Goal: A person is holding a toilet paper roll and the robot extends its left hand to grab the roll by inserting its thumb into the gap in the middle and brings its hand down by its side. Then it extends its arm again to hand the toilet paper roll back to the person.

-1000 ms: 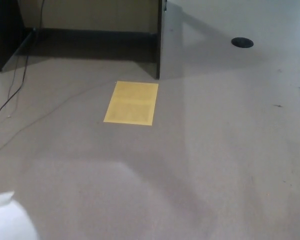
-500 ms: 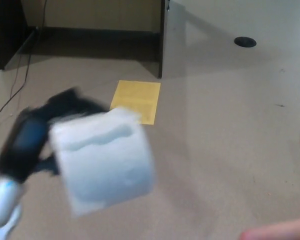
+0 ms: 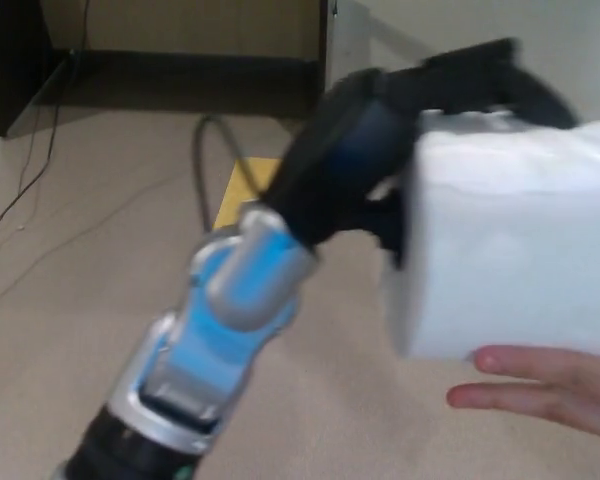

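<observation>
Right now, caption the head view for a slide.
Left hand holds toilet paper roll out above a person's fingers.

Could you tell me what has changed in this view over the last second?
The left hand, shut on the toilet paper roll, rose from the lower left corner and reached up and to the right, so the roll now sits far right above a person's fingers, which have come in from the right edge. The yellow sheet and the cable on the floor stayed put.
</observation>
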Tool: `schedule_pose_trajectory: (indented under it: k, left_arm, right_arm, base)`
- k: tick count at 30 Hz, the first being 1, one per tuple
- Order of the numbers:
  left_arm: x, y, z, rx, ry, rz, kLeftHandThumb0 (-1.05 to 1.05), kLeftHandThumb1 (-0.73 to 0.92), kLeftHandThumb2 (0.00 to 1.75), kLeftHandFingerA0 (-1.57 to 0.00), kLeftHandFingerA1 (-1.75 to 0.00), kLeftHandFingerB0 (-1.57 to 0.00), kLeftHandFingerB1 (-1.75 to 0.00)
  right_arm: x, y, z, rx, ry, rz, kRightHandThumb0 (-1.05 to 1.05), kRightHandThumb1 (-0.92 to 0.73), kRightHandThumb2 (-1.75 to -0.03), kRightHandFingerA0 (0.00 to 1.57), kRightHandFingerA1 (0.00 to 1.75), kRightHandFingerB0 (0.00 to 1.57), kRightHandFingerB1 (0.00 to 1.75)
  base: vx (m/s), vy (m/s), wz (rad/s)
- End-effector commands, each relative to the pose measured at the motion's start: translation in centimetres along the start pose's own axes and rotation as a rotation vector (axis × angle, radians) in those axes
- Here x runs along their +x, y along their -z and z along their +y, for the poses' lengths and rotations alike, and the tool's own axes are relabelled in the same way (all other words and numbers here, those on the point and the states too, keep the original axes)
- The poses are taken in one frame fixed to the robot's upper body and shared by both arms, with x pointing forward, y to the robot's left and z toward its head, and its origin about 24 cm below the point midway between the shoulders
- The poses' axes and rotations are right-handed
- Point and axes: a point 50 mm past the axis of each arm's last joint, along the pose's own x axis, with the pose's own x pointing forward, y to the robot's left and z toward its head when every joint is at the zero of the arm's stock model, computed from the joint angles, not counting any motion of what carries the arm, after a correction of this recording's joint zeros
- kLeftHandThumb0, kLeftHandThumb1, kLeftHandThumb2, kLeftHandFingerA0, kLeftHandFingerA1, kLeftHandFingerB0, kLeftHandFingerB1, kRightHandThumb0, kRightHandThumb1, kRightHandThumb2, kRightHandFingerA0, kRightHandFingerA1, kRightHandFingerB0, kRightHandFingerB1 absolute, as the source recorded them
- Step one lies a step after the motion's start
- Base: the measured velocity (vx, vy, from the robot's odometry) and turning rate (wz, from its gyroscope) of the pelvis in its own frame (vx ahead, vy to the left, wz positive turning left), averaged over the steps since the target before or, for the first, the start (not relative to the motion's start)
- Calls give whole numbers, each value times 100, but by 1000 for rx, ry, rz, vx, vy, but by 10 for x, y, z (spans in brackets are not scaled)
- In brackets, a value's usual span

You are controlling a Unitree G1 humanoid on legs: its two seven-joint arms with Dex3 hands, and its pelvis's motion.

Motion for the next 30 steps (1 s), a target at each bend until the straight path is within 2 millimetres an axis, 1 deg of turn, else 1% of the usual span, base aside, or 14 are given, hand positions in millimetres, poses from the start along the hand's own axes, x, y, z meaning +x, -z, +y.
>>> schedule_pose_trajectory:
  k: [1, 10, 12, 15, 16, 17, 18, 19, 21, 22, 23, 27, 28, 30]
  left_arm:
    - [36, -19, -30, 55, 94, 44, -15, 74, 65, -81, -160, -73, -129]
    - [31, -30, -72, -9, 151, 24, -12, 76, 62, -76, -156, -75, -121]
    - [25, -31, -77, -10, 181, 38, -17, 72, 64, -79, -150, -90, -72]
    - [20, -29, -83, -2, 201, 49, -30, 58, 82, -95, -131, -86, -71]
    - [17, -28, -84, -10, 207, 62, -18, 72, 61, -84, -143, -91, -58]
    - [16, -26, -84, -9, 204, 66, -20, 68, 60, -81, -115, -77, -47]
    - [12, -24, -82, 8, 240, 90, -52, 44, 71, -28, -46, -21, -39]
    - [10, -23, -80, 22, 269, 111, -65, 42, 75, -6, -22, -12, -24]
    - [5, -21, -76, 32, 319, 148, -71, 42, 78, 0, 0, 0, -5]
    - [3, -20, -74, 28, 332, 153, -71, 42, 78, 0, 0, 0, -5]
    - [2, -20, -72, 37, 334, 154, -75, 47, 55, 0, 0, 0, 0]
    - [-5, -17, -60, 32, 336, 172, -76, 47, 55, 0, 0, 0, 0]
    - [-8, -16, -53, 20, 329, 188, -78, 46, 82, 0, 0, 0, 0]
    - [-8, -16, -52, 18, 331, 192, -78, 46, 82, 0, 0, 0, 0]
  right_arm:
    - [3, -8, -15, 5, 32, -17, -34, -66, -60, 73, 61, 59, 45]
    - [2, -4, -11, -7, 21, -22, -32, -66, -60, 71, 59, 58, 45]
    - [0, -1, -8, -8, 14, -15, -32, -66, -60, 73, 62, 59, 45]
    - [0, -1, -6, -1, 15, -11, -33, -66, -60, 73, 62, 59, 45]
    - [0, 0, -5, 18, 15, -9, -31, -66, -59, 74, 65, 60, 46]
    - [0, 0, -5, 18, 14, -11, -31, -66, -59, 76, 68, 60, 46]
    - [0, -1, -4, 20, 11, -10, -30, -66, -59, 75, 68, 59, 46]
    - [0, 0, -4, 22, 9, -9, -31, -65, -60, 72, 62, 58, 46]
    - [-1, 1, -3, 25, 1, -6, -31, -65, -59, 71, 61, 57, 46]
    - [-1, 1, -3, 29, -1, -6, -31, -65, -59, 71, 61, 57, 46]
    - [-1, 2, -3, 26, -2, -3, -31, -65, -59, 72, 61, 58, 45]
    - [-1, 4, -1, 16, -9, 7, -32, -66, -60, 71, 62, 58, 45]
    - [-1, 4, 0, 17, -6, 17, -34, -65, -60, 72, 60, 59, 45]
    - [-1, 4, 0, 17, -6, 18, -34, -65, -60, 72, 60, 59, 45]
  base:
    - [0, 0, 0]
    - [-4, -1, 1]
    - [0, 0, 0]
    - [0, 0, 0]
    - [0, 0, 0]
    - [0, 0, 0]
    - [0, 0, 0]
    - [0, 0, 0]
    - [0, 0, 0]
    - [0, 0, 0]
    - [0, 0, 0]
    - [0, 0, 0]
    - [0, 0, 0]
    - [0, 0, 0]
